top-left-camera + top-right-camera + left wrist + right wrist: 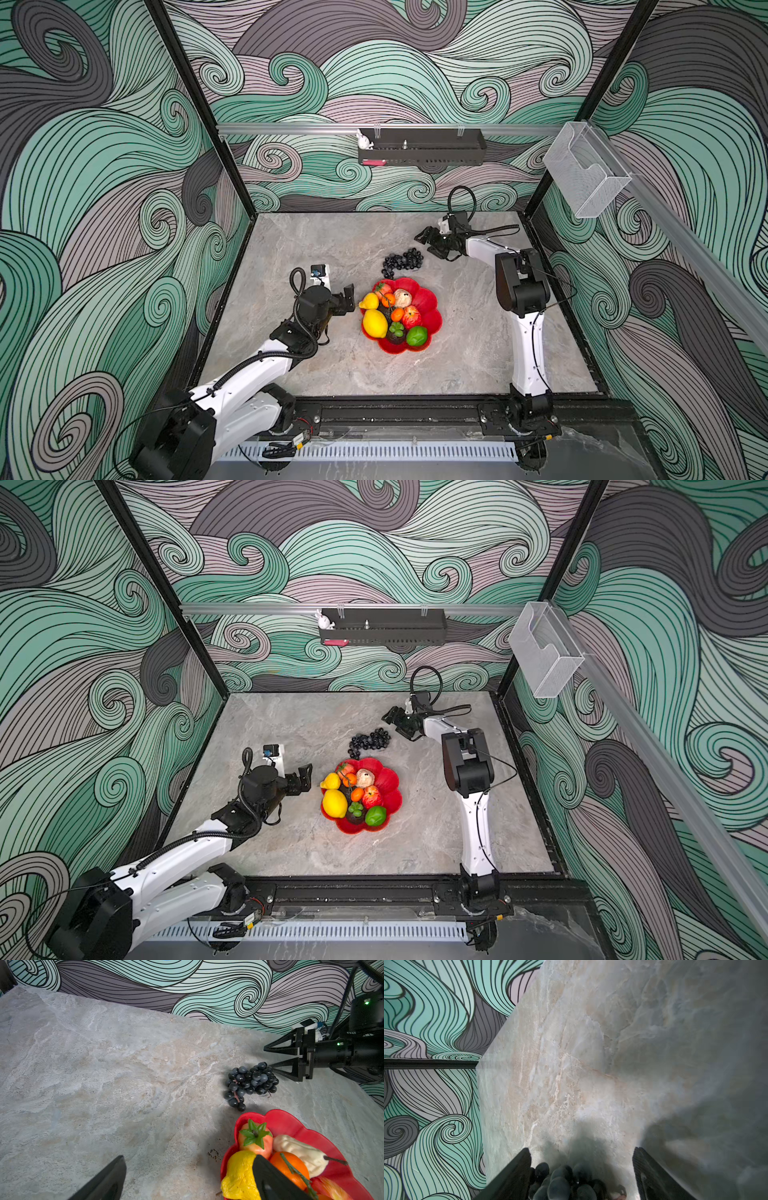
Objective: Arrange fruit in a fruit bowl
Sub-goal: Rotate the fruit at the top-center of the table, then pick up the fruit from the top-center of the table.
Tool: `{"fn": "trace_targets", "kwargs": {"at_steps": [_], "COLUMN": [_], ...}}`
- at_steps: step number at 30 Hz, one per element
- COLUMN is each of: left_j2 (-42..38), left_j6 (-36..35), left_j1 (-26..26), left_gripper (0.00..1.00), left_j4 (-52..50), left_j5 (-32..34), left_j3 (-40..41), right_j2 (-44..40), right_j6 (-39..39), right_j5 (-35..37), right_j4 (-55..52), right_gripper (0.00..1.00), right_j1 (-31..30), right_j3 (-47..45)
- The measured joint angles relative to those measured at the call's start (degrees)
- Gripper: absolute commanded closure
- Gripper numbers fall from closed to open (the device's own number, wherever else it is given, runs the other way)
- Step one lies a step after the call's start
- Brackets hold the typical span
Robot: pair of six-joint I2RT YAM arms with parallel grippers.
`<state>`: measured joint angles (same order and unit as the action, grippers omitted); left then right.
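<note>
Left gripper (351, 298) hangs empty, fingers spread, at the fruit bowl's (428, 300) left rim, one finger above a lemon (239, 1176). Just beyond the bowl the grape bunch (403, 262) lies on the table (316, 249); right gripper's (427, 244) spread fingers (517, 1169) flank its right end, not pinching.

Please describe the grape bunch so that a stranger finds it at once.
Find the red flower-shaped bowl in the middle of the marble table. Just beyond its far rim lies the grape bunch. It alone is outside the bowl, a cluster of small dark balls.
</note>
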<state>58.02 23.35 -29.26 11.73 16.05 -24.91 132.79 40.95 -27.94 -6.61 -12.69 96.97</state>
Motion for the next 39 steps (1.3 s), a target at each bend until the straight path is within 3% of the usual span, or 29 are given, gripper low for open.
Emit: {"fn": "trace_targets", "kwargs": {"at_steps": [7,16,21,27,39], "left_j2": [0.7,0.6,0.6,0.6,0.7], "left_j6": [0.0,0.0,0.0,0.0,0.0], "left_j1": [0.0,0.0,0.0,0.0,0.0], "left_gripper": [0.04,0.04,0.04,0.04,0.04], "left_j4": [0.5,1.1,1.2,1.2,1.2], "left_j5": [0.0,0.0,0.0,0.0,0.0], "left_j3": [-0.1,-0.1,-0.1,-0.1,-0.1], "right_j2": [-0.4,-7.1,-11.1,-12.3,-15.7], "right_j6": [0.3,1.0,1.8,4.3,3.9], "right_j5": [-1.7,-2.5,-3.3,-4.5,1.0], "right_j4": [2.3,6.4,10.3,15.6,12.5], "right_gripper": [0.18,0.34,0.48,0.49,0.56], "right_j1": [-2.1,-3.6,-3.6,-4.1,-1.3], "right_j3": [-2.0,-13.1,-16.3,-20.6,-23.4]}}
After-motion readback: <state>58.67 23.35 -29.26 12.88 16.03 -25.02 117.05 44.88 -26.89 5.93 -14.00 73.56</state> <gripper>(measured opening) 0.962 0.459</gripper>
